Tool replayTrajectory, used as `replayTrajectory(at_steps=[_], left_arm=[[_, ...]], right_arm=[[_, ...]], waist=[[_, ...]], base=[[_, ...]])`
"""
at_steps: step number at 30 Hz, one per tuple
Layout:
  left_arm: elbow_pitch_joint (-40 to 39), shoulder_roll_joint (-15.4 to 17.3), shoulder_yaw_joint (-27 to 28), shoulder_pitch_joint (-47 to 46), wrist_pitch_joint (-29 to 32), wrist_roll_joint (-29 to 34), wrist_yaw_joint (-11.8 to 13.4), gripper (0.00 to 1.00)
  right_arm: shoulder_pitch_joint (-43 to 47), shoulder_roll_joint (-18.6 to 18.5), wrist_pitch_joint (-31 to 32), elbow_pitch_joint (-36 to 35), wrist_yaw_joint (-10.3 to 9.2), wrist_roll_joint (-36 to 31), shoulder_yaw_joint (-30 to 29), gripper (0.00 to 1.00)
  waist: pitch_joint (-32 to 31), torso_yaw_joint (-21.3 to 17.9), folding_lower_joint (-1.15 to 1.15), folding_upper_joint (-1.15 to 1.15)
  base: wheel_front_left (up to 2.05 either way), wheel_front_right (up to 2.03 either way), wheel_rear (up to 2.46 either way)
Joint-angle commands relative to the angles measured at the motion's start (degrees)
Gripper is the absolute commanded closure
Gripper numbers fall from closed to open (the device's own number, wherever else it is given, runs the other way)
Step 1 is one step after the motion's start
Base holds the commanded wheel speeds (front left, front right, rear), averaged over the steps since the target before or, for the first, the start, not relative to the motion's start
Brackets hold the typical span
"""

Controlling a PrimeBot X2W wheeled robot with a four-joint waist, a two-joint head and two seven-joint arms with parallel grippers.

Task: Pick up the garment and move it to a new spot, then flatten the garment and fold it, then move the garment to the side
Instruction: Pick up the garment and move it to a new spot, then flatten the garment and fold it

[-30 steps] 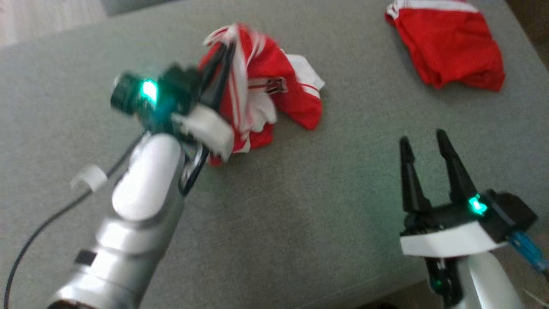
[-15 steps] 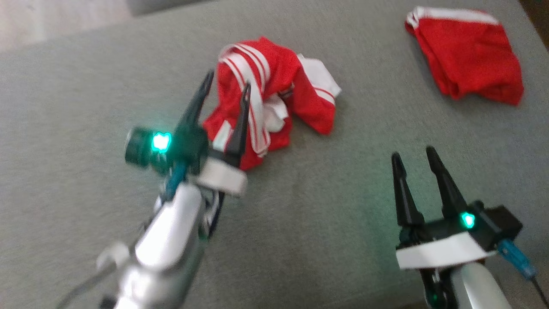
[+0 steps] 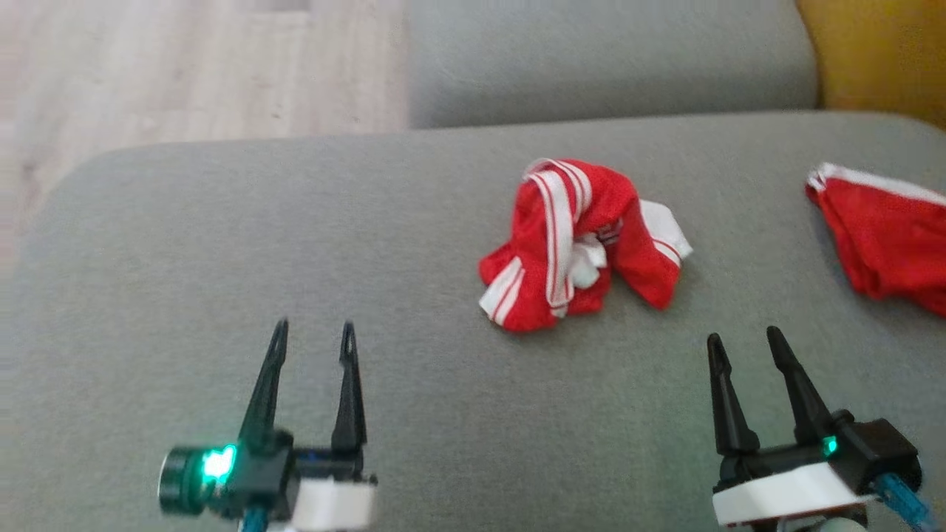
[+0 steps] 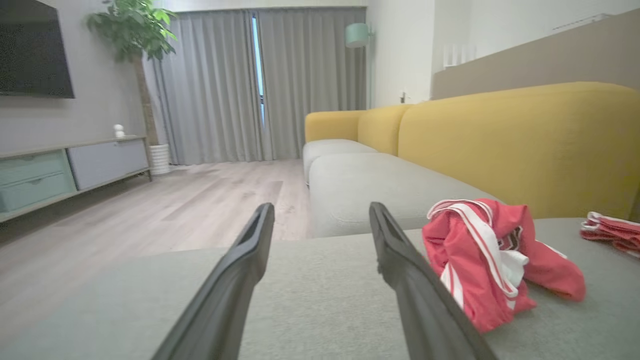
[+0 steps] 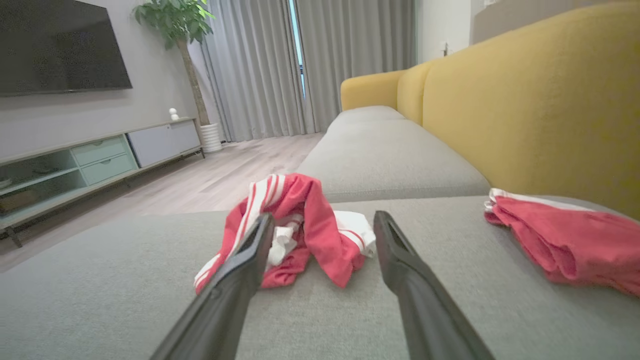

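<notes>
The garment (image 3: 580, 244) is a crumpled red piece with white stripes, heaped in the middle of the grey sofa cushion (image 3: 222, 258). It also appears as the garment (image 4: 492, 260) at the right of the left wrist view and the garment (image 5: 295, 227) just beyond my right fingers. My left gripper (image 3: 312, 336) hovers open and empty at the lower left, well short of it. My right gripper (image 3: 743, 341) stands open and empty at the lower right, near the heap's right side.
A second red garment (image 3: 883, 240) lies folded at the cushion's right edge. Another grey cushion (image 3: 606, 59) lies beyond, with a yellow backrest (image 4: 515, 145) to the right. Wooden floor (image 3: 185, 66) lies past the far left edge.
My left gripper opened, let go of the garment and drew back toward the near left. The garment stays heaped on the cushion. The head camera tilted up, shifting the whole view.
</notes>
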Motion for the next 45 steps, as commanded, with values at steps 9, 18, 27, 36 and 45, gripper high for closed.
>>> replayTrajectory(at_steps=[9,18,27,36,45], left_arm=[[-3.67,0.45,0.45,8.21,-0.30,4.62,0.83,0.00],[-2.89,-0.18,0.78,8.03,-0.30,3.99,0.57,0.00],[-2.05,-0.42,1.15,8.25,-0.30,4.14,0.18,0.00],[-1.15,-0.55,1.15,8.02,-0.30,4.53,-0.33,0.00],[1.06,-0.50,0.31,5.49,-0.30,5.16,-1.72,0.00]], right_arm=[[3.37,-0.17,-0.22,-1.70,-0.05,0.85,-0.04,0.00],[3.86,-0.17,-0.22,-0.72,-0.05,1.78,0.29,0.00],[4.06,-0.16,-0.22,-0.34,-0.05,1.73,0.88,0.00],[3.92,-0.16,-0.22,-0.14,-0.05,1.45,1.65,0.00],[2.60,-0.16,-0.22,-1.87,-0.05,1.54,2.23,0.00]], waist=[[-4.15,4.53,0.02,0.00],[-5.00,3.90,0.02,0.00],[-5.53,2.98,0.02,0.00],[-5.28,2.03,0.02,0.00],[-2.45,-1.49,0.02,0.00]], base=[[0.00,0.00,0.00],[0.00,0.00,0.00],[0.00,0.00,0.00],[0.00,0.00,0.00],[0.00,0.00,0.00]])
